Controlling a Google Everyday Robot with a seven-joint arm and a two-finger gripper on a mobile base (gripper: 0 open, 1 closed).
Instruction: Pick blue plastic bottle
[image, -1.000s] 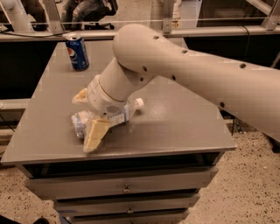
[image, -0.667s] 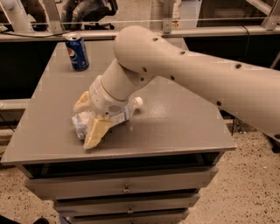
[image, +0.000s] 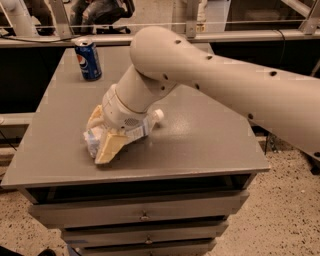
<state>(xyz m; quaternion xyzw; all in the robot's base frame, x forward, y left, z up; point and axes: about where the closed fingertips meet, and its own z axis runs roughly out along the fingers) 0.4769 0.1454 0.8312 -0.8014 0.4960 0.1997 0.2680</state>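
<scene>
The blue plastic bottle (image: 141, 130) lies on its side on the grey table (image: 210, 145), left of the middle, with its white cap (image: 158, 115) pointing right and back. My gripper (image: 101, 134) reaches down over it from the right. Its two yellowish fingers (image: 108, 148) stand on either side of the bottle's body and press against it. The wrist hides the middle of the bottle. The bottle still rests on the table top.
A dark blue Pepsi can (image: 88, 60) stands upright at the table's back left corner. The table has drawers (image: 145, 215) below its front edge. Railings and a dark counter run behind the table.
The two fingers have closed in on the bottle from both sides. The bottle and the arm have hardly shifted.
</scene>
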